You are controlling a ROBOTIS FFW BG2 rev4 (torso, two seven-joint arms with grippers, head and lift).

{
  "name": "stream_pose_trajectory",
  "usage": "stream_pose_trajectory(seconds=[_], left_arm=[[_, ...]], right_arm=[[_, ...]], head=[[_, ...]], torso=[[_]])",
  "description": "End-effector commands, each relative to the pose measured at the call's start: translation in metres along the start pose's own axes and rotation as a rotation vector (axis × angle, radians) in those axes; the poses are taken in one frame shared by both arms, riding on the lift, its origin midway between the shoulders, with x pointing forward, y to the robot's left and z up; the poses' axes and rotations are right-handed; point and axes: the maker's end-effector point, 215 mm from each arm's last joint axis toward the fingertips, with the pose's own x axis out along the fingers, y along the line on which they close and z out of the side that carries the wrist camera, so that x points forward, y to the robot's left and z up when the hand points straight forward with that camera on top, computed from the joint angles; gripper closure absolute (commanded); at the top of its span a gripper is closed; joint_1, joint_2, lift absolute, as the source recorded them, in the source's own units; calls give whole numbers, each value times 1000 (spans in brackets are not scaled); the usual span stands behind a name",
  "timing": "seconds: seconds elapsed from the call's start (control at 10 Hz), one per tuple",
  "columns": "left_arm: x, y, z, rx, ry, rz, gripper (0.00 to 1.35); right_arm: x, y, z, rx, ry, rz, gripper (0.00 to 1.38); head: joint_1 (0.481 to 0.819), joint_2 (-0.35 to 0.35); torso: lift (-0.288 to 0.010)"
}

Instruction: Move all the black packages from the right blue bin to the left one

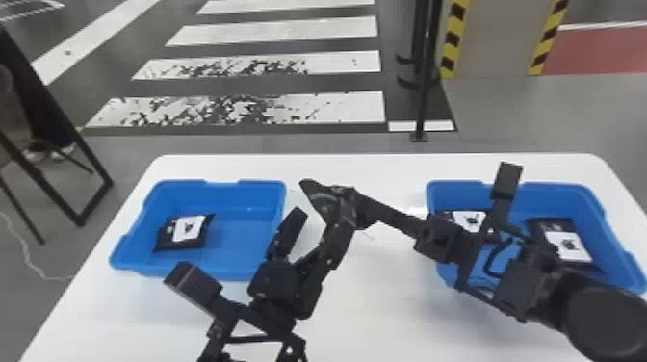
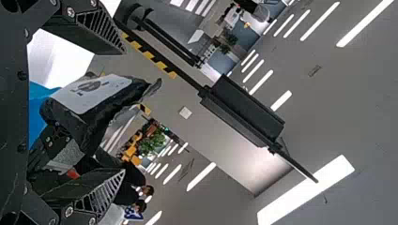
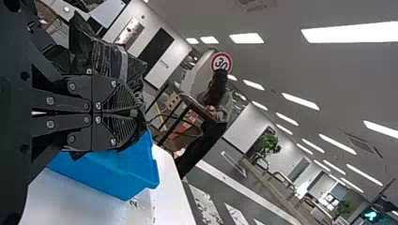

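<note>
Between the two bins in the head view, my left gripper (image 1: 320, 233) stands open below my right gripper (image 1: 347, 207), which is shut on a black package (image 1: 319, 196). That package (image 2: 103, 101) lies between the spread fingers of my left gripper (image 2: 123, 112) in the left wrist view; contact with them cannot be told. In the right wrist view the package (image 3: 133, 68) sticks out beside my closed right gripper (image 3: 141, 112). The left blue bin (image 1: 248, 187) holds one black package (image 1: 185, 232). Two more (image 1: 466, 221) (image 1: 568, 244) lie in the right blue bin (image 1: 585, 195), partly behind the right arm.
Both bins stand on a white table (image 1: 366, 308), with bare tabletop between them under the arms. My right forearm crosses over the right bin's near side. Beyond the table's far edge stands a black post (image 1: 423, 96); a dark-framed stand (image 1: 53, 192) is at the left.
</note>
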Motion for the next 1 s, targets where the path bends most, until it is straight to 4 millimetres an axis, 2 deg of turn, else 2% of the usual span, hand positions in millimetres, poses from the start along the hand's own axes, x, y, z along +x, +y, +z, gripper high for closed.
stream_pose_trajectory(seconds=[0.0,0.1,0.2,0.3,0.5,0.8,0.9], left_arm=[[0,-2,-1,-3,2,-4,145],[1,-2,-1,4,5,-5,167],[1,1,-10,22,39,-3,470],[0,2,-21,27,107,1,1122],[-2,6,-4,124,100,24,1211],[-12,18,12,131,53,85,1211],[-13,21,16,134,45,97,1211]], right_arm=[[10,11,-15,26,22,31,1179],[14,17,-20,33,26,48,1179],[15,20,-16,30,18,54,1179],[15,20,-12,25,8,56,1179],[15,21,-8,24,-7,59,1179],[12,16,-10,32,-19,51,1179],[12,17,-7,27,-30,53,1122]], head=[[695,137],[695,152],[695,166],[695,171],[695,165],[695,186],[695,195]], torso=[[-140],[-140],[-140],[-140],[-140],[-140],[-140]])
